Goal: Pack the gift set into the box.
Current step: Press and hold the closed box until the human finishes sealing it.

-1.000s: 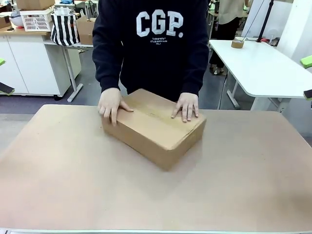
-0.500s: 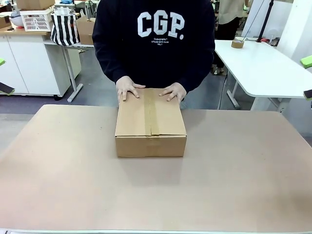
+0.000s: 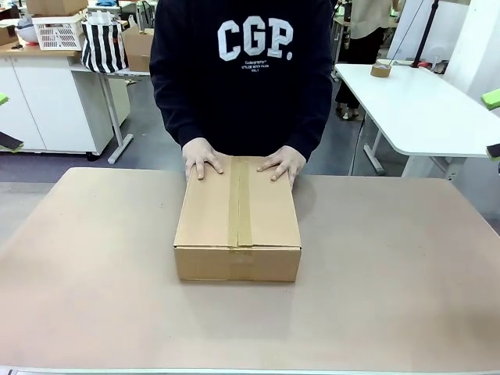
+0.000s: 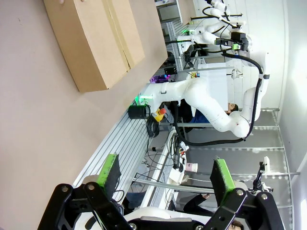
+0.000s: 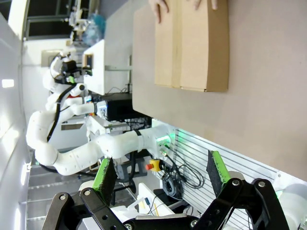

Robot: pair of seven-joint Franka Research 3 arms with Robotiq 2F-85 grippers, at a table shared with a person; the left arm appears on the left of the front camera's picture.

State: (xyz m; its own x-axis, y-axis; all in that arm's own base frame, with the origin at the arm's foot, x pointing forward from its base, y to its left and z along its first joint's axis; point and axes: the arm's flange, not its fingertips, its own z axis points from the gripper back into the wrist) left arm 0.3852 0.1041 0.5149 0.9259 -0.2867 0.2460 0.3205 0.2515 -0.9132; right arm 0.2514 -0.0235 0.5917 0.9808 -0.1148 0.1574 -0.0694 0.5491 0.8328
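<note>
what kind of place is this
Probably a robotics lab: the robot's white left arm beside a red emergency-stop button and loose cables, a white worktable, and storage cabinets behind the person.

Brown box, tan table, black white-lettered sweatshirt

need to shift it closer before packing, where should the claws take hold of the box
Probably the two long side walls of the box: left claw comes in from its left and right claw from its right, squeezing toward each other. The top is flat and shut, with the tape strip over the seam, so there is no lip to pinch. The person's hands rest on the far end.
</note>
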